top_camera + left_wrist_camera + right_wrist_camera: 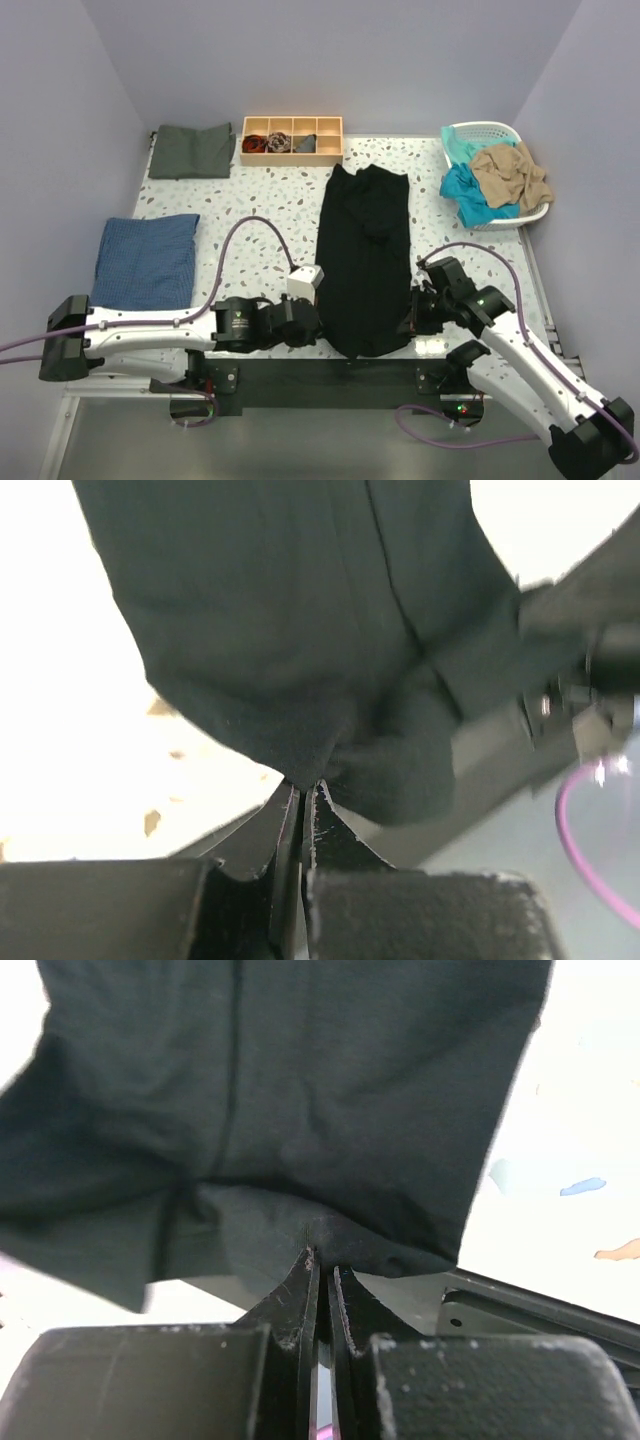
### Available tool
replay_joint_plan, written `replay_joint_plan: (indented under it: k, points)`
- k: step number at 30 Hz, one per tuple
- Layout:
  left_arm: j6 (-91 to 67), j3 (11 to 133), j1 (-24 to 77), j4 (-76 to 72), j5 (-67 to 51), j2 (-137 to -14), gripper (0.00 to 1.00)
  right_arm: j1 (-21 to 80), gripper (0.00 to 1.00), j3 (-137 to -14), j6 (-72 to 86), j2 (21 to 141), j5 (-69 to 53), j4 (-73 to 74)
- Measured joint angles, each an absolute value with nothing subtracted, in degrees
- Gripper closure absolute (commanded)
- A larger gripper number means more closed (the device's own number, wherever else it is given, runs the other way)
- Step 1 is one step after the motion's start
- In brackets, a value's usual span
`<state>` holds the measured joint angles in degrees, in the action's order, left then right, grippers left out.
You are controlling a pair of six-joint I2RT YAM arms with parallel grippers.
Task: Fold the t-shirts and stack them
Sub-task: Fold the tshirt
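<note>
Black t-shirt (363, 260): lies lengthwise down the middle of the table (270, 205) as a long narrow strip. Its far end is near the wooden tray and its near end reaches the table's near edge, between the two arms. A rumpled fold sits on its far right part.
Left gripper (320, 328): raised above the table at the near-left corner of the black t-shirt. In the left wrist view the fingers (325, 825) are pressed almost together, with a pucker of dark fabric (300, 630) nipped at their tips.
Right gripper (408, 322): at the near-right corner of the same shirt. In the right wrist view the jaws are closed to a thin slit, with a gather of the cloth (280, 1090) caught at the tips (322, 1257).
Grey-green t-shirt (190, 150): folded flat at the far-left corner of the table, just beside the tray.
Blue checked cloth (147, 260): folded into a rectangle at the left edge, well apart from the black shirt.
Wooden tray (290, 157): at the far edge, divided into compartments. Small dark bundles lie in some of them, too small to make out.
White basket (497, 128): at the far-right corner.
Teal t-shirt (468, 192): crumpled, spilling over the basket's near-left rim.
Tan t-shirt (512, 170): crumpled on top of the teal one.
</note>
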<state>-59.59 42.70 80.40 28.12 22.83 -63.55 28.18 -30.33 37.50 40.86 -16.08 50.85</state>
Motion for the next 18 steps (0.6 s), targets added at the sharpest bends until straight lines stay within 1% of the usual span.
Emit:
replay_joint_plan:
  k: [7,12,18]
  points:
    - [-53.17,43.44,71.33,26.81,23.59,-65.36,0.95,28.18,0.96,-32.64,37.43,43.86,-15.31,49.65]
    - [-47.68,46.13,65.89,24.77,22.33,-70.74,0.95,28.18,0.94,-36.97,36.97,46.70,-11.20,46.28]
    - [-40.93,50.13,58.52,20.58,17.93,-77.36,0.96,28.18,0.94,-43.03,34.81,56.84,-6.42,44.34]
